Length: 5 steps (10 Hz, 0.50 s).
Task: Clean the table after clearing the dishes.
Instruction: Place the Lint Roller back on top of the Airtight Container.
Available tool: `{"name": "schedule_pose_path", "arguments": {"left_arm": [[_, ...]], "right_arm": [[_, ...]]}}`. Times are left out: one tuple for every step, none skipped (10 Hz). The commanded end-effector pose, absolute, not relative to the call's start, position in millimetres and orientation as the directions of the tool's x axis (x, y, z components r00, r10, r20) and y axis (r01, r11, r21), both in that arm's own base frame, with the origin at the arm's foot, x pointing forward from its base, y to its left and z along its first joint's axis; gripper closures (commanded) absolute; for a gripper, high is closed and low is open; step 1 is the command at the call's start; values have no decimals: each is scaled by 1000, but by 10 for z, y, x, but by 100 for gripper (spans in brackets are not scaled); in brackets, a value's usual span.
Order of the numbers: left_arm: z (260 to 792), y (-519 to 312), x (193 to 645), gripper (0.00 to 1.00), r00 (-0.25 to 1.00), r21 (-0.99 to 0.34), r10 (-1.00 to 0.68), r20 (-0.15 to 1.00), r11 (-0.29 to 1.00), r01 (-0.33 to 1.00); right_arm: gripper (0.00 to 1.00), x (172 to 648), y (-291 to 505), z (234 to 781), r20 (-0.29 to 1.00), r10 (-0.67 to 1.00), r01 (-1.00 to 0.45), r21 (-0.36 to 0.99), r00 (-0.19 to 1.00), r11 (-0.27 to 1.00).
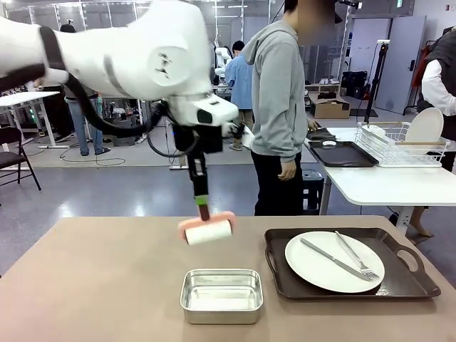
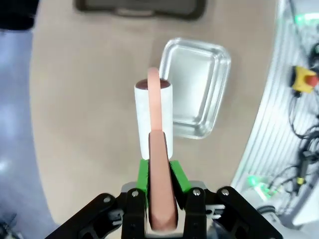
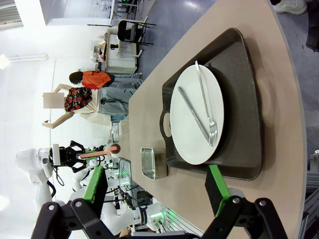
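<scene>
Now, L tool (image 2: 161, 173) clenched on lint-roller (image 2: 153, 112) handle over table (image 2: 75, 124), R tool (image 3: 155, 172) spread wide, empty

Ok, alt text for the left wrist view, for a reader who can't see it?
The left hand grips the pink handle of a white lint roller over the tan table. A steel pan lies beside the roll; a dark tray edges the top.

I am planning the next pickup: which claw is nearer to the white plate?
Right. The right claw, open, hangs just beside the tray holding the plate; the left claw, gripping a lint roller, is farther off, beyond the metal pan.
</scene>
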<state>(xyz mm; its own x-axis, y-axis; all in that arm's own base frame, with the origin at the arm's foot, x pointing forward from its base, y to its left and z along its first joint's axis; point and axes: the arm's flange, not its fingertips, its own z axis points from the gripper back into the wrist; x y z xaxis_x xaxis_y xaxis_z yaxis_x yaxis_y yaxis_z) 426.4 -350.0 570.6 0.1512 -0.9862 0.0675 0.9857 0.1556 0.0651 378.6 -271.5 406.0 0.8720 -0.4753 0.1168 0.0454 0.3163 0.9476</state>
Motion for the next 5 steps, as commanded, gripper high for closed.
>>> {"name": "schedule_pose_path", "arguments": {"left_arm": [[5565,-3678,4369,78,16,95,-1000,24,18,995],[5433,-3795,4352,78,-13,95,-1000,-18,-15,995],[5353,-3846,4344,78,-21,91,-999,-33,-24,996],[5245,-3850,4333,78,-33,65,-997,-73,-38,997],[5136,-3864,4332,78,-24,37,-996,-84,-27,999]], "right_arm": [[0,3769,-2715,4084,121,-476,40,948,871,315],[0,3769,-2715,4084,121,-476,40,948,871,315],[0,3769,-2715,4084,121,-476,40,948,871,315],[0,3769,-2715,4084,121,-476,40,948,871,315],[0,3769,-2715,4084,121,-476,40,948,871,315]]}}
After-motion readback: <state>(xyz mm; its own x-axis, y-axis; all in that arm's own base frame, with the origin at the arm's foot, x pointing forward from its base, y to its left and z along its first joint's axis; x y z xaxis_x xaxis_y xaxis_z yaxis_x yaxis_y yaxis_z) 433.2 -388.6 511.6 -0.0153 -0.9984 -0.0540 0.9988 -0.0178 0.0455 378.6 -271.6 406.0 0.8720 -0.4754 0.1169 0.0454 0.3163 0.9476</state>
